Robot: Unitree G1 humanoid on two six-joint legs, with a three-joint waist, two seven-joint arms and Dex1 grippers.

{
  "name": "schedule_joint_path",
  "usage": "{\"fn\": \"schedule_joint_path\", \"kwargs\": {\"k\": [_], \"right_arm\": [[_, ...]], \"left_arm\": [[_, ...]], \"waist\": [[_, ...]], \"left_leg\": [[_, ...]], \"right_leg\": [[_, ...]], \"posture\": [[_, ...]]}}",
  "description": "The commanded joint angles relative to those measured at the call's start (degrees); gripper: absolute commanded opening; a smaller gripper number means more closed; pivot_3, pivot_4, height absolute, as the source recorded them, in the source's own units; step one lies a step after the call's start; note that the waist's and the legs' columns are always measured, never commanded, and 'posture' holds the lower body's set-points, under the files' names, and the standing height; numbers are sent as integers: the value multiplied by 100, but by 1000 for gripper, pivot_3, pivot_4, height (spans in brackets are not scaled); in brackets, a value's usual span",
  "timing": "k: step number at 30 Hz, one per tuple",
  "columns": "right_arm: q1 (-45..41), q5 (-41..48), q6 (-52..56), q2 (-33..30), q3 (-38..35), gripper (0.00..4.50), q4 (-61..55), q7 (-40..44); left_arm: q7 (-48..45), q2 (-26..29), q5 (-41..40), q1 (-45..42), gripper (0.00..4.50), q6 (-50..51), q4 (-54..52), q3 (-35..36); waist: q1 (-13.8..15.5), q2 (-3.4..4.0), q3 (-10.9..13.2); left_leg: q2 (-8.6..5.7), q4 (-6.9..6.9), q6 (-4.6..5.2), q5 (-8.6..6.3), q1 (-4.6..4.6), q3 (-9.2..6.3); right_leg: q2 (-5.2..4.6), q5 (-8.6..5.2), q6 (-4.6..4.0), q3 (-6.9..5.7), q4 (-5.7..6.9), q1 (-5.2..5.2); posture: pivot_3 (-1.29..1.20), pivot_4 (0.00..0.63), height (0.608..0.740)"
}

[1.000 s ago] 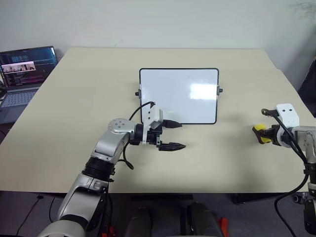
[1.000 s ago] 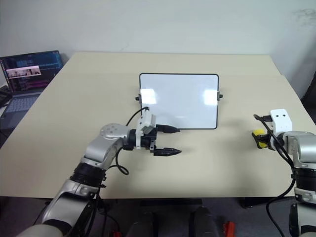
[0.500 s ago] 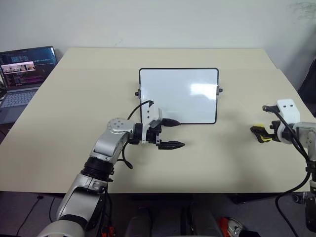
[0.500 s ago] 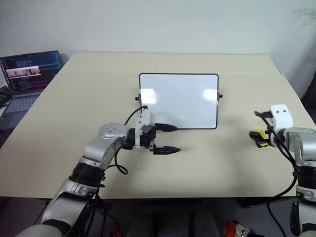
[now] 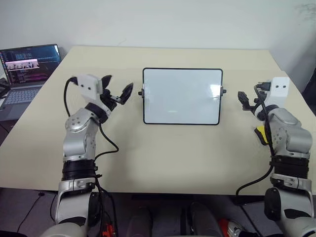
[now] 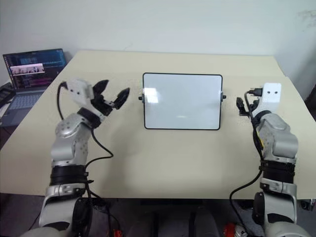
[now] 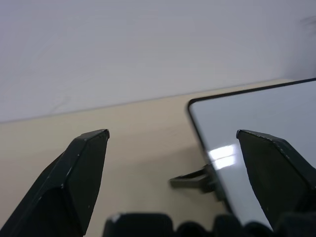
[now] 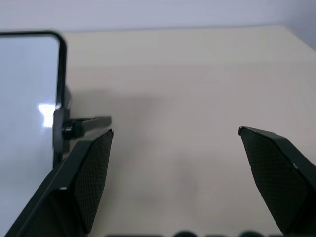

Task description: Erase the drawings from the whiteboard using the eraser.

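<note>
The whiteboard (image 5: 182,96) at the frame's centre on the table (image 5: 163,158) shows no drawings, so the erasing looks done; the eraser (image 5: 260,136) lies at right beside the right gripper (image 5: 249,98), and both it and the left gripper (image 5: 117,88) have jaws apart and empty.

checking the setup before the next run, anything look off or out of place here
Nothing stands out. The whiteboard stands square on the table, wiped clean, and the eraser rests beside the right arm.

Silver two-armed robot, black jaws
Silver-grey jointed left arm (image 5: 79,136) and right arm (image 5: 286,138), white wrist camera boxes, looping black cables, black pointed jaws.
</note>
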Motion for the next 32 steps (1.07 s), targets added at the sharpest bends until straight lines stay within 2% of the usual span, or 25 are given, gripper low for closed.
{"fn": "schedule_joint_path", "kwargs": {"k": [1,7,11,22,28,32], "right_arm": [[66,-23,-768,271,-25,4456,99,-226],[236,-87,-1557,924,338,4456,623,-282],[255,-215,-1948,1088,456,4456,910,-433],[234,-250,-2722,1204,536,4456,1284,-701],[52,-481,-2820,1333,787,4456,1867,-878],[-230,-646,-3055,1222,724,4456,2891,-1135]], "left_arm": [[229,-107,134,200,4500,-288,96,-41],[613,-278,247,432,4500,-575,511,-20],[670,-249,264,440,4500,-651,698,-23],[613,-114,240,539,4500,-911,1338,14],[569,-38,313,346,4500,-1156,2048,-43],[650,-96,308,355,4500,-1250,1993,-50]], "waist": [[-15,1,0],[-50,3,-1],[-48,3,-1],[-58,4,-2],[-74,4,-2],[-112,4,-2]], "left_leg": [[0,0,0,0,1,0],[1,2,0,0,10,2],[2,1,0,1,10,2],[2,0,0,0,13,4],[2,0,0,1,16,4],[2,1,0,1,20,6]], "right_leg": [[0,0,0,0,2,0],[2,0,-1,3,10,1],[3,1,-1,4,10,1],[3,1,-1,6,12,2],[3,1,-1,6,14,2],[4,1,-1,8,14,4]], "posture": [[0,150,740],[0,150,740],[0,150,740],[0,150,740],[0,150,740],[0,150,740]]}}
